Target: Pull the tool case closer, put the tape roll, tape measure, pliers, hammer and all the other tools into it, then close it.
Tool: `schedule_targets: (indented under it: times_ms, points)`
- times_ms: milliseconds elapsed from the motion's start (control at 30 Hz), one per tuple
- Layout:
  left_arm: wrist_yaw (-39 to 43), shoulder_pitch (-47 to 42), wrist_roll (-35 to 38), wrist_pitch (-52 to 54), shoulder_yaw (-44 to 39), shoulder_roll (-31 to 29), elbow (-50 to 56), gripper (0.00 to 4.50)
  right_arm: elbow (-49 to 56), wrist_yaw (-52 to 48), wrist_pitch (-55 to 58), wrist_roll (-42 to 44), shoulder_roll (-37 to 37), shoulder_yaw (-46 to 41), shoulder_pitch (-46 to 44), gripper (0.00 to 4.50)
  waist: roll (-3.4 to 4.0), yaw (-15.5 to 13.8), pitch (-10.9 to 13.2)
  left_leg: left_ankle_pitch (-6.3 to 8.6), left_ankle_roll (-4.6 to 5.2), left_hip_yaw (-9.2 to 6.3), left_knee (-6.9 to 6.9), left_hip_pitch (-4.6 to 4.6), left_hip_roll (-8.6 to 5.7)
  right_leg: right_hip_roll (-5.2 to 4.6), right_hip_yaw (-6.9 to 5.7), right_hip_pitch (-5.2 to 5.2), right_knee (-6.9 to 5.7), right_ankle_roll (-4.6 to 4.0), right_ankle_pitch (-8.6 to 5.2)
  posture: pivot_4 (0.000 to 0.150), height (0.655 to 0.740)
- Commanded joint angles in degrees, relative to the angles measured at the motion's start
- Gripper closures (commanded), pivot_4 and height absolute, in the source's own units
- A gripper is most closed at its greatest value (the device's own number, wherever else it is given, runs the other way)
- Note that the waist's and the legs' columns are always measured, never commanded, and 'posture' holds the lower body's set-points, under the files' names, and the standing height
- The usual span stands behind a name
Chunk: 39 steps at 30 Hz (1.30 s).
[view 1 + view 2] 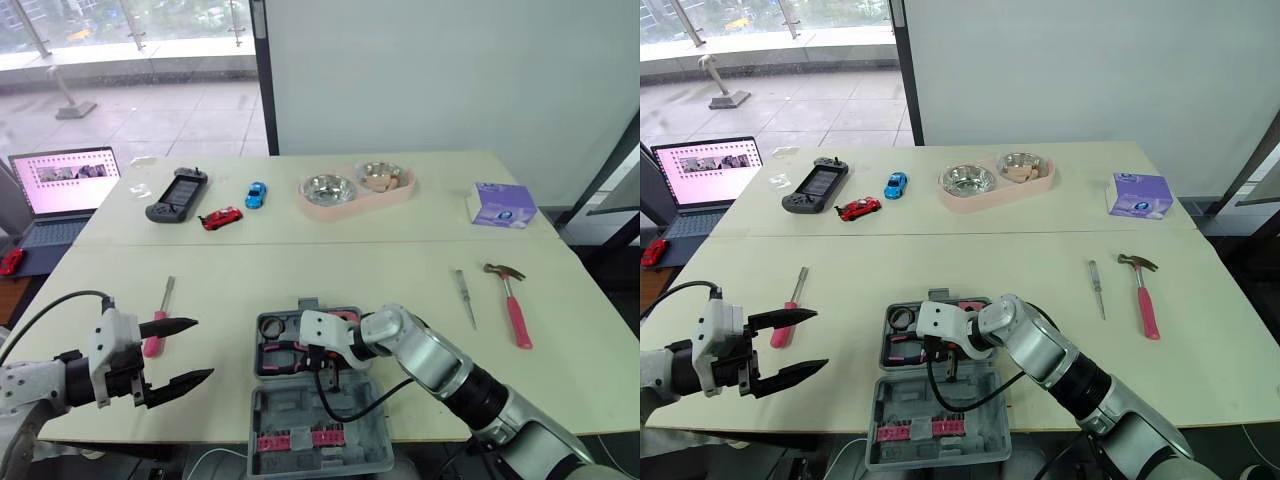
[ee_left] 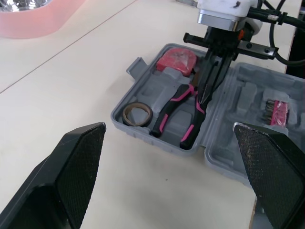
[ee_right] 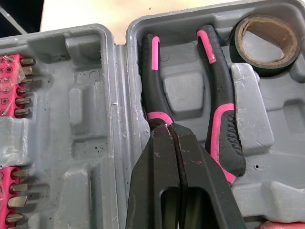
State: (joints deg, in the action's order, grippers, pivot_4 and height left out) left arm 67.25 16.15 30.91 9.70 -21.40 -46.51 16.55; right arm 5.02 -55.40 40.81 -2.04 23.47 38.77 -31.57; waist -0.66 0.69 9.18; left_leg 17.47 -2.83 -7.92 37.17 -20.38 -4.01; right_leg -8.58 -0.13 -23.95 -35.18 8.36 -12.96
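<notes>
While the left gripper (image 1: 203,349) gapes wide, the right gripper (image 3: 170,133), pinched closed, hangs over the pliers (image 3: 220,119).

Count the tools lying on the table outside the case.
3: the pink-handled screwdriver left of the tool case, the slim metal tool and the hammer to its right.
</notes>
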Motion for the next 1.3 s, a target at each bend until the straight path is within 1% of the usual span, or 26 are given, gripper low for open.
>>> schedule_targets:
  times_ms: [33, 100, 167, 200, 267, 300, 367, 400, 467, 500, 600, 667, 733, 833, 900, 1000, 1067, 1133, 1300]
  points:
    - [-0.6, 0.2, -2.4, -0.9, 1.0, -0.7, 0.3, 0.0, 1.2, -0.3, -3.6, 4.2, -1.3, -5.3, 1.7, 4.47, -0.02, 0.0, 0.0, 0.0, 0.0, 0.0, 0.0, -0.01, 0.0, 0.0, 0.0, -0.01, 0.0, 0.01, 0.0, 0.15, 0.7239]
    - [-1.5, 0.4, -5.2, -1.4, 2.7, -0.6, -0.4, 0.0, 5.3, 0.0, -5.1, 9.4, -3.4, -12.2, 1.5, 4.47, 0.04, 0.1, 0.1, 0.0, 0.0, 0.0, 0.0, -0.15, 0.0, 0.01, 0.0, -0.15, 0.0, 0.01, 0.02, 0.15, 0.7239]
    - [-3.6, -0.6, -7.7, -1.5, 4.9, 0.3, -1.2, 0.0, 9.8, -0.9, -1.6, 14.6, -2.8, -17.8, 1.7, 4.47, 0.09, 0.2, 0.3, 0.0, 0.0, 0.03, 0.0, -0.26, 0.0, 0.0, 0.02, -0.3, -0.01, 0.01, 0.03, 0.15, 0.7239]
    - [-4.3, -1.1, -8.6, -1.3, 6.3, 0.7, -1.6, 0.0, 11.9, -1.6, 0.8, 17.3, -1.6, -20.6, 2.3, 4.47, 0.08, 0.2, 0.3, 0.0, -0.01, 0.01, 0.0, -0.33, 0.0, 0.01, 0.02, -0.38, -0.03, 0.0, 0.04, 0.15, 0.7239]
    - [-4.8, -1.6, -9.8, -0.9, 8.4, 1.1, -2.6, 0.0, 14.6, -3.4, 3.6, 20.4, 1.8, -23.3, 3.9, 4.47, 0.07, -0.1, 0.2, 0.0, -0.01, -0.03, -0.01, -0.35, 0.0, 0.01, 0.0, -0.38, -0.02, 0.0, 0.04, 0.15, 0.7239]
    - [-5.2, -1.8, -10.9, -1.0, 9.5, 1.2, -3.5, 0.25, 15.8, -4.9, 4.1, 21.4, 4.6, -24.0, 4.9, 4.49, 0.04, -0.2, 0.2, 0.01, 0.01, -0.03, -0.02, -0.38, 0.0, 0.0, -0.01, -0.37, 0.0, 0.0, 0.04, 0.15, 0.7239]
    - [-5.3, -2.7, -13.1, -1.4, 12.5, 1.3, -6.1, 0.84, 16.4, -8.4, 4.1, 21.3, 12.4, -24.8, 7.5, 4.5, 0.04, -0.3, 0.2, 0.04, 0.06, -0.02, -0.01, -0.44, -0.02, -0.02, -0.04, -0.36, 0.06, 0.01, 0.04, 0.15, 0.7239]
    - [-5.3, -3.4, -14.1, -1.7, 14.1, 1.5, -7.3, 1.32, 16.2, -10.0, 3.1, 20.3, 16.6, -24.6, 8.7, 4.5, 0.09, -0.5, 0.3, 0.05, 0.08, -0.01, 0.0, -0.5, -0.03, -0.03, -0.05, -0.39, 0.09, 0.01, 0.03, 0.15, 0.7239]
    - [-5.2, -4.8, -16.1, -2.7, 16.7, 1.7, -9.3, 2.35, 15.6, -11.2, 2.6, 18.9, 22.2, -23.5, 9.9, 4.5, 0.07, -0.4, 0.4, 0.06, 0.11, 0.07, 0.03, -0.58, -0.05, -0.06, -0.05, -0.44, 0.12, 0.02, 0.03, 0.15, 0.7239]
    - [-5.5, -5.7, -17.5, -3.8, 18.1, 2.0, -10.4, 2.89, 14.8, -11.0, 1.7, 16.5, 24.8, -21.9, 10.3, 4.5, 0.09, -0.1, 0.5, 0.06, 0.11, 0.08, 0.03, -0.61, -0.04, -0.06, -0.05, -0.47, 0.11, 0.02, 0.03, 0.15, 0.7239]
    - [-7.0, -8.5, -19.9, -4.5, 21.7, 3.8, -12.7, 4.47, 13.7, -9.8, 0.4, 10.8, 29.0, -17.4, 10.4, 4.5, 0.06, 0.2, 0.5, 0.06, 0.1, 0.15, 0.06, -0.59, 0.06, -0.01, -0.05, -0.54, 0.06, 0.02, 0.04, 0.15, 0.7239]
    - [-7.6, -9.6, -21.4, -4.3, 23.8, 4.7, -13.5, 4.47, 13.4, -8.4, 0.2, 8.0, 29.1, -15.0, 10.2, 4.5, 0.05, 0.2, 0.5, 0.04, 0.08, 0.17, 0.1, -0.57, 0.08, -0.01, -0.05, -0.54, 0.03, 0.02, 0.04, 0.15, 0.7239]
    - [-8.4, -10.5, -22.4, -3.0, 25.7, 5.5, -13.7, 4.47, 13.3, -6.5, 1.5, 6.7, 27.2, -13.4, 9.7, 4.5, 0.04, 0.1, 0.5, 0.04, 0.07, 0.19, 0.12, -0.57, 0.07, -0.02, -0.04, -0.54, 0.02, 0.02, 0.05, 0.15, 0.7239]
    - [-9.2, -10.7, -24.3, -0.4, 28.2, 5.3, -13.5, 4.47, 13.5, -5.7, 1.4, 3.8, 26.3, -10.3, 9.5, 4.5, 0.04, -0.2, 0.5, 0.04, 0.07, 0.17, 0.16, -0.61, 0.05, -0.04, -0.04, -0.53, 0.03, 0.02, 0.05, 0.15, 0.7239]
    - [-9.3, -10.5, -25.3, 0.2, 29.6, 5.0, -13.4, 4.47, 14.2, -5.8, 1.9, 3.0, 26.1, -8.9, 9.5, 4.5, 0.05, -0.4, 0.5, 0.04, 0.07, 0.13, 0.18, -0.65, 0.01, -0.06, -0.03, -0.52, 0.03, 0.02, 0.05, 0.15, 0.7239]
    - [-10.9, -11.7, -26.5, 0.9, 31.0, 6.1, -13.0, 4.47, 15.4, -5.2, 3.9, 2.5, 24.6, -7.8, 9.0, 4.5, 0.1, -0.5, 0.5, 0.04, 0.07, 0.12, 0.19, -0.66, 0.0, -0.06, -0.04, -0.51, 0.04, 0.02, 0.05, 0.15, 0.7239]
    - [-12.4, -13.2, -27.2, 2.9, 32.4, 7.6, -11.4, 4.47, 15.8, -4.4, 4.5, 1.9, 23.2, -7.1, 8.7, 4.5, 0.22, -0.9, 0.4, 0.03, 0.06, 0.11, 0.19, -0.64, 0.0, -0.06, -0.03, -0.5, 0.03, 0.02, 0.05, 0.15, 0.7239]
    - [-13.3, -14.0, -28.8, 5.3, 33.8, 7.7, -10.3, 4.47, 16.4, -4.5, 4.6, 1.6, 22.6, -6.6, 8.5, 4.5, 0.23, -1.5, 0.4, 0.02, 0.05, 0.11, 0.25, -0.63, -0.01, -0.06, -0.03, -0.47, 0.01, 0.03, 0.05, 0.15, 0.7239]
    - [-12.0, -14.1, -29.2, 6.8, 35.8, 7.1, -7.8, 4.47, 17.3, -4.2, 6.3, 1.6, 21.3, -6.3, 7.1, 4.5, 0.23, -1.4, 0.4, 0.02, 0.05, 0.09, 0.29, -0.64, -0.04, -0.06, -0.04, -0.41, 0.04, 0.04, 0.05, 0.15, 0.7239]
